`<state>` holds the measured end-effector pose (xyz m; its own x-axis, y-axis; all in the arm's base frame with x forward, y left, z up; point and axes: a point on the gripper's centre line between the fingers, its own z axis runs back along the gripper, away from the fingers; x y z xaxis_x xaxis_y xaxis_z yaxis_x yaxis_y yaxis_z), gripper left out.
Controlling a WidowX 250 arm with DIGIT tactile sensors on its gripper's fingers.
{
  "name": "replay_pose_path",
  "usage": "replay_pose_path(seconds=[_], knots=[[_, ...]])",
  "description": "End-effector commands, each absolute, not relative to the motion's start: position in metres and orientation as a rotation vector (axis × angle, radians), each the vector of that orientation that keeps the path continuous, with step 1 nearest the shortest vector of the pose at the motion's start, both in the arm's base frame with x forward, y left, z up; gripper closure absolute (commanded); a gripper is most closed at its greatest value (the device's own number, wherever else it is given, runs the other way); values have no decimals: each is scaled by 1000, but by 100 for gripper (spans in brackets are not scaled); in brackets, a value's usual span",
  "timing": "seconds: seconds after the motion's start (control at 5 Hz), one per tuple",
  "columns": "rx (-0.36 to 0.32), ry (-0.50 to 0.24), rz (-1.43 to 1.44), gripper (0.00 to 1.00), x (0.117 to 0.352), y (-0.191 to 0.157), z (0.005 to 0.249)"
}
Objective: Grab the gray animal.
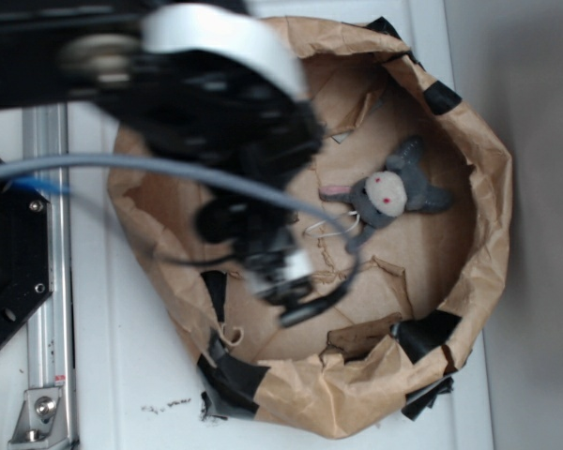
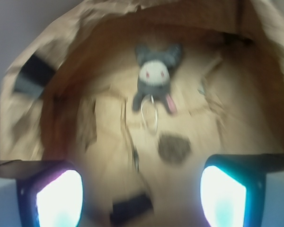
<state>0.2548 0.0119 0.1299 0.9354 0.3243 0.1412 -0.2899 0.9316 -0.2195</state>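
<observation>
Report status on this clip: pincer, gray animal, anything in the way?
Pincer open, empty, short of target. Gray animal lies untouched on floor of paper basket. Dark brown lump and a wire ring sit between pincer and animal.

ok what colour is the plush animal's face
Cream, with red dot eyes, on the gray animal; clearest in the exterior view.

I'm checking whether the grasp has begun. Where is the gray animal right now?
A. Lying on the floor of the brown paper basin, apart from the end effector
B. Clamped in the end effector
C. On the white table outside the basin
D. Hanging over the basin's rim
A: the gray animal lies on the floor of the paper basin, and in the wrist view it sits well ahead of the open, empty end effector.
</observation>
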Motion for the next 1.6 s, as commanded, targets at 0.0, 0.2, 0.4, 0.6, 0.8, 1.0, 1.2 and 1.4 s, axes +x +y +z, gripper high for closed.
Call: replay_pose_path(seconds=[0.0, 0.2, 0.4, 0.6, 0.8, 1.0, 1.2, 1.4], knots=[[-20, -140, 337, 0, 320, 18, 57], [12, -139, 288, 0, 338, 9, 35], [-20, -192, 298, 100, 338, 10, 41], [-15, -231, 326, 100, 328, 21, 53], [-27, -253, 242, 100, 319, 23, 91], [-67, -308, 116, 100, 287, 18, 140], [-39, -221, 128, 100, 268, 5, 192], [-35, -204, 112, 100, 269, 1, 184]])
